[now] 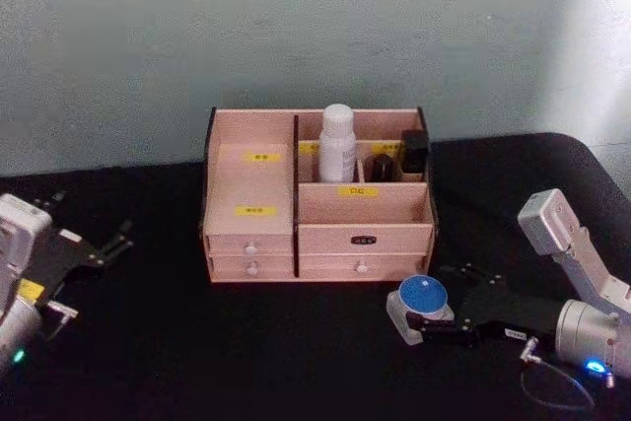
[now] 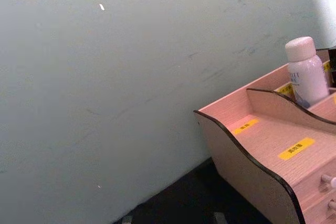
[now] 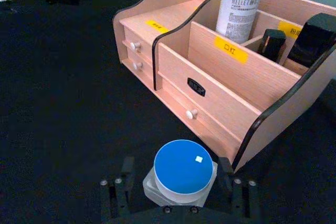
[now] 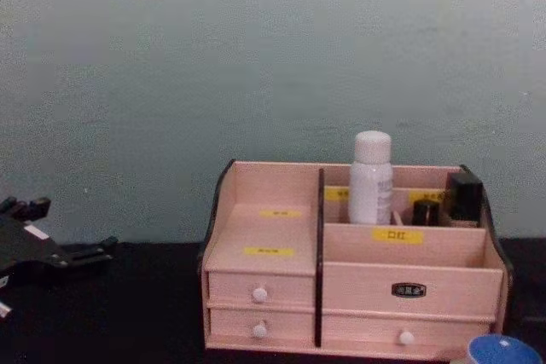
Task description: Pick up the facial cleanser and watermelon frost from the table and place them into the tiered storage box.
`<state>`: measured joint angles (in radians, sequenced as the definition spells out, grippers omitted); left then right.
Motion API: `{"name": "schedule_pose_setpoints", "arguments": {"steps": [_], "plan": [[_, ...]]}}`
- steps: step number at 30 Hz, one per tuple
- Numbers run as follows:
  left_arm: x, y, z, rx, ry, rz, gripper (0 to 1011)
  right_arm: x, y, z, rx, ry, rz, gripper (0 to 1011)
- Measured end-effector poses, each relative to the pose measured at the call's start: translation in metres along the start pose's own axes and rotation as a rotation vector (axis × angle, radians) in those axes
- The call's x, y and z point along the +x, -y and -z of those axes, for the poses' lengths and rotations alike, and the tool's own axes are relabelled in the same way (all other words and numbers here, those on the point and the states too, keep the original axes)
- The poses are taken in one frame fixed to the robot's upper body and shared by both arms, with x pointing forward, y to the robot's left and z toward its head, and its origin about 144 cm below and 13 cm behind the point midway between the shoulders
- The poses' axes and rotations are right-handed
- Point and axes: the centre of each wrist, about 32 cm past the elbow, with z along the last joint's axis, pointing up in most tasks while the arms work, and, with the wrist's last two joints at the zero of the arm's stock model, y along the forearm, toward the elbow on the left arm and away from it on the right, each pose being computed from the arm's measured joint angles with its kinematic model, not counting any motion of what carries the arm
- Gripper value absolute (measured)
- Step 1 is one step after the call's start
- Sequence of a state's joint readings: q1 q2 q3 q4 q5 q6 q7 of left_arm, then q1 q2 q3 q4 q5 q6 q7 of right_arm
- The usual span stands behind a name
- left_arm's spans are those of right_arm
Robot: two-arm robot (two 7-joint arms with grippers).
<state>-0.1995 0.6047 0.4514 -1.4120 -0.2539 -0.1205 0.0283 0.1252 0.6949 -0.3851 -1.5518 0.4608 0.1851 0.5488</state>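
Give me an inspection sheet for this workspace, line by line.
Surface: black table.
Job's things: tiered storage box mid-table; white bottle upright in its rear compartment; blue-lidded jar on the table by the box's right front corner.
Clutter: black case and dark tube in the rear right compartments.
Grippers: right gripper open, fingers flanking the jar; left gripper open, parked at far left.
Cables: thin loop by the right arm's wrist.
Surroundings: pale wall behind.

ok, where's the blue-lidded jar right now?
Head view, robot's right: the blue-lidded jar sits on the table before the front right corner of the tiered storage box, the right hand open around it.
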Motion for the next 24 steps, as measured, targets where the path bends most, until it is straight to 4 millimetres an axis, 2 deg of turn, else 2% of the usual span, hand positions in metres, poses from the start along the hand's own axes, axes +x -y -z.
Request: {"name": "schedule_pose_setpoints", "arguments": {"steps": [24], "plan": [[0.0001, 0.0000, 0.0000, 0.000, 0.000, 0.000, 1001, 0.0033, -0.0055, 0.0046, -0.007, -0.021, 0.000, 1000]]}}
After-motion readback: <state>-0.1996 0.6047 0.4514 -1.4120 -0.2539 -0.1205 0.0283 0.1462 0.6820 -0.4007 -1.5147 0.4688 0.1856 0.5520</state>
